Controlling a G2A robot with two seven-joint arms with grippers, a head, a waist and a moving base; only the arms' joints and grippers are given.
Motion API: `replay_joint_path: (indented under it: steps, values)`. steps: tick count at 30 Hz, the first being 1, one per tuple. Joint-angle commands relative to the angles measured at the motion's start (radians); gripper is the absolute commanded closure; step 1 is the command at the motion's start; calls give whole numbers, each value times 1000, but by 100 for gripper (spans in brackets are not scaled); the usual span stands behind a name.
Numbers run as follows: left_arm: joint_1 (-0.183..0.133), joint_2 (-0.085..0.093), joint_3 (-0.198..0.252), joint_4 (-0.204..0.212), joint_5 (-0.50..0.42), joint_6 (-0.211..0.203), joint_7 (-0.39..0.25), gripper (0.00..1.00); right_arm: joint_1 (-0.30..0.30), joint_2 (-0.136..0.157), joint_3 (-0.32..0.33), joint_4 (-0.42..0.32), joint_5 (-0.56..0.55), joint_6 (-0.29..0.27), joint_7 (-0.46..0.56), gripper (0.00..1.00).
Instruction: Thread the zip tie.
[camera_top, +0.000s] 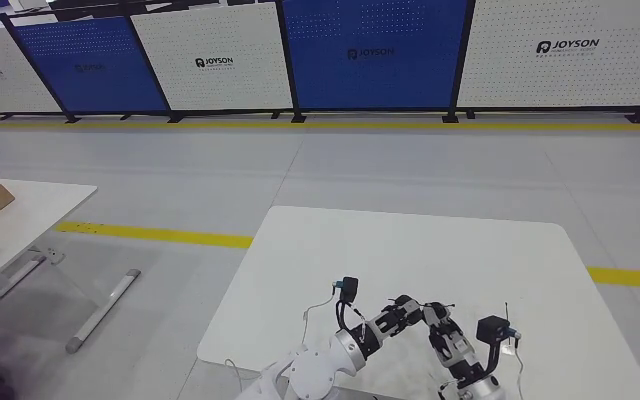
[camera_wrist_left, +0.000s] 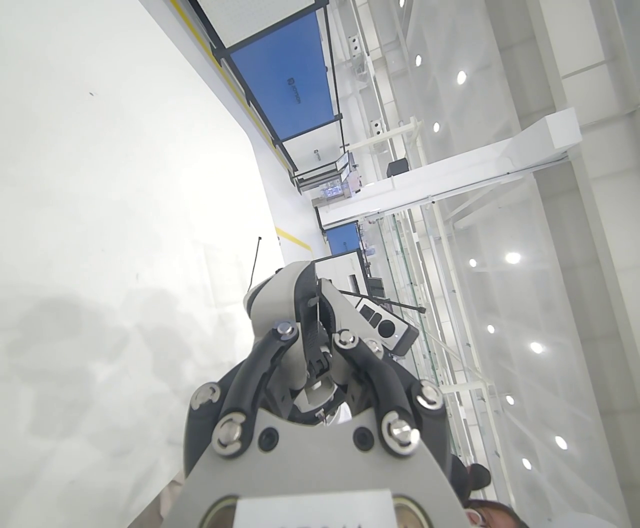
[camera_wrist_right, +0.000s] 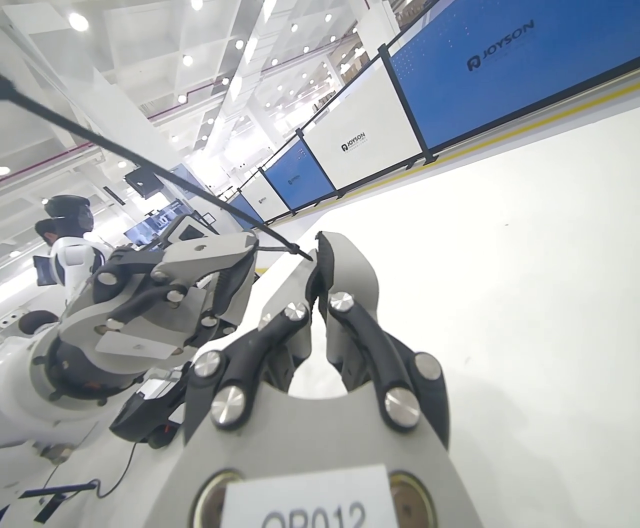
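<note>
One zip tie (camera_wrist_right: 150, 168); tip seemingly hidden inside closed right hand (camera_wrist_right: 316, 251).

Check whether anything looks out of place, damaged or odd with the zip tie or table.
Nothing stands out. The zip tie is held off the white table between the left tool and right tool, both shut on it; its free length runs straight, with no kink or break visible.

Top view looks down; wrist views close behind jaws — all share the table (camera_top: 400, 260).
</note>
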Motion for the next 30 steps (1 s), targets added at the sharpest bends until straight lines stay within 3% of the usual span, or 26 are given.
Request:
replay_joint_path:
  steps: [1, 5, 9, 20, 29, 30]
  values:
    - [0, 0, 0, 0, 0, 0, 0, 100, 3, -1, 0, 2, 1, 9, 8, 85]
    - [0, 0, 0, 0, 0, 0, 0, 100, 4, -1, 0, 2, -2, 12, 15, 73]
    - [0, 0, 0, 0, 0, 0, 0, 100, 3, -1, 1, 1, -7, 10, 17, 72]
    - [0, 0, 0, 0, 0, 0, 0, 100, -7, -1, 11, -4, -9, -7, 11, 75]
    - [0, 0, 0, 0, 0, 0, 0, 100, -10, -1, 15, -12, -6, -14, 12, 85]
    - [0, 0, 0, 0, 0, 0, 0, 100, -9, -2, 15, -13, -6, -14, 12, 91]
